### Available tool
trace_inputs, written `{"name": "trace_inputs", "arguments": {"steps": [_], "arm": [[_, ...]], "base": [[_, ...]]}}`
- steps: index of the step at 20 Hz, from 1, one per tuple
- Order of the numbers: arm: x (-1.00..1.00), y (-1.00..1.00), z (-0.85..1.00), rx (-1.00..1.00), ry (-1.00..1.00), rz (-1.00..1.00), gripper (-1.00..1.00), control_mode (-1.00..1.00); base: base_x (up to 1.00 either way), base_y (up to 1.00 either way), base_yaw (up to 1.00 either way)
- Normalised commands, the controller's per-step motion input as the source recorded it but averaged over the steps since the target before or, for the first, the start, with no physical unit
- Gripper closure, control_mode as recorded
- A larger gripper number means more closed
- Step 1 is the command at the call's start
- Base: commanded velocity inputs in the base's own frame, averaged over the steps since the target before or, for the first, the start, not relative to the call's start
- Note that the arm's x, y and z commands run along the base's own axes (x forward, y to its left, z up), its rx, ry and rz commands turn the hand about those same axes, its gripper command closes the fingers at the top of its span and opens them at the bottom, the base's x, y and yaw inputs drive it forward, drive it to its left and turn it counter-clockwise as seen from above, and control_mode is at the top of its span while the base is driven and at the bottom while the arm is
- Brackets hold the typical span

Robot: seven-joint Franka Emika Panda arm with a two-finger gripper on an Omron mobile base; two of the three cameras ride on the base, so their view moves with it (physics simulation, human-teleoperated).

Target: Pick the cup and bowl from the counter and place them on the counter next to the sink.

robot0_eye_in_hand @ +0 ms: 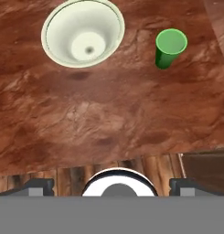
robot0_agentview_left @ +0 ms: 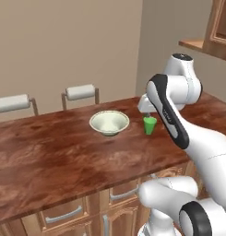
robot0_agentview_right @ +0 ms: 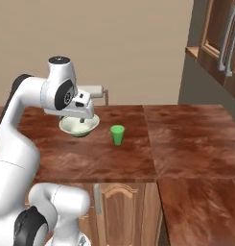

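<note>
Green cup stands upright beside cream bowl.

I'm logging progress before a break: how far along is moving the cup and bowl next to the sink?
Nothing looks done yet. The small bright green cup and the wide pale cream bowl both stand on the reddish-brown wooden counter, apart from each other. The hand is open above the counter, holding nothing. Both pickups and placements remain.

A wide pale cream bowl and a small bright green cup stand apart on a glossy reddish-brown wooden counter, the white robot arm rising beside them.
</note>
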Motion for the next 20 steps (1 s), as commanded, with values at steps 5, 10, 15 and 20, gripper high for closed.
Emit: {"name": "trace_inputs", "arguments": {"steps": [5, 10, 15, 20], "arm": [[0.0, 0.0, 0.0, 0.0, 0.0, 0.0, -1.0, 1.0], [0.0, 0.0, 0.0, 0.0, 0.0, 0.0, -1.0, 1.0], [0.0, 0.0, 0.0, 0.0, 0.0, 0.0, -1.0, 1.0], [0.0, 0.0, 0.0, 0.0, 0.0, 0.0, -1.0, 1.0]], "base": [[0.44, -0.12, 0.35], [0.06, 0.0, 0.14], [0.0, 0.0, 0.0], [0.0, 0.0, 0.0]]}}
